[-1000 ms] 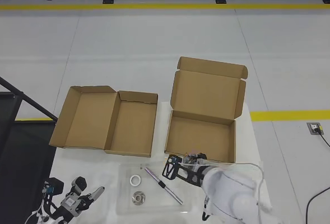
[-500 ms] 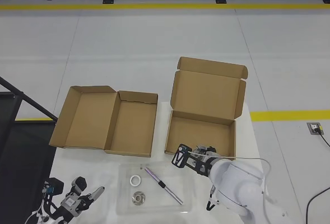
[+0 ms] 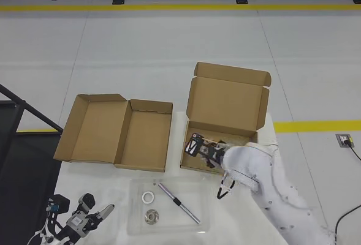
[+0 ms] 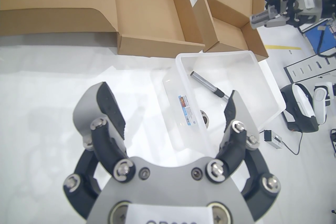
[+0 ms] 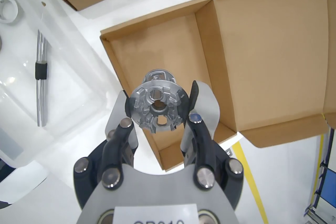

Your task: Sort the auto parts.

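From above, the right pincer [image 3: 198,149] hangs over the right box [image 3: 241,156], the left box [image 3: 143,138] is bare, and a rod [image 3: 179,203], white ring [image 3: 148,197] and flanged disc [image 3: 151,215] lie in the clear tray [image 3: 134,211]; the left wrist shows the left pincer [image 4: 169,89] spread wide and empty above the surface [image 4: 52,78]; the right wrist shows jaws clamped on a grey hub [image 5: 157,104], so sorting looks barely begun.

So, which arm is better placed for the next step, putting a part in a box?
Right. The right gripper holds the grey hub above the open right-hand box. The left gripper is open, empty and farther from that box.
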{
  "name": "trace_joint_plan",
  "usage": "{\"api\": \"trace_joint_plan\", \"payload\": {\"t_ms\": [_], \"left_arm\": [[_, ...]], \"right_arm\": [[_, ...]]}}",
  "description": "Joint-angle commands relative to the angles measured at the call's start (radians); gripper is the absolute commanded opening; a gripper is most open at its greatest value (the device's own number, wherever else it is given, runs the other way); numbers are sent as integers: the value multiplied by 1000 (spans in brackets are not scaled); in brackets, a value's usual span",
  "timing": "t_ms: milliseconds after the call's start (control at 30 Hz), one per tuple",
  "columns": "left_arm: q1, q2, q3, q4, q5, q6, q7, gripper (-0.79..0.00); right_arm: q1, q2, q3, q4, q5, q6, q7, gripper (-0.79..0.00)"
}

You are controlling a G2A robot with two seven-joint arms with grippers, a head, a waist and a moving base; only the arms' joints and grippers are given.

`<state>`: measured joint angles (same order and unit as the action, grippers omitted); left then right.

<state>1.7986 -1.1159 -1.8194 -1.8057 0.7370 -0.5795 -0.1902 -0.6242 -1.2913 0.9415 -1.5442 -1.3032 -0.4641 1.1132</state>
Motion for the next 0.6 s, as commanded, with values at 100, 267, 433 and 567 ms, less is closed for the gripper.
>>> {"api": "trace_joint_plan", "payload": {"t_ms": [100, 267, 433, 567], "left_arm": [[0, 0, 0, 0, 0, 0, 0, 0], [0, 0, 0, 0, 0, 0, 0, 0], [0, 0, 0, 0, 0, 0, 0, 0], [0, 0, 0, 0, 0, 0, 0, 0]], "right_arm": [[163, -48, -92, 252, 68, 20, -44, -785], [269, -97, -171, 477, 126, 15, -118, -785], [343, -145, -235, 668, 157, 7, -188, -785], [382, -180, -269, 792, 178, 2, -239, -785]]}}
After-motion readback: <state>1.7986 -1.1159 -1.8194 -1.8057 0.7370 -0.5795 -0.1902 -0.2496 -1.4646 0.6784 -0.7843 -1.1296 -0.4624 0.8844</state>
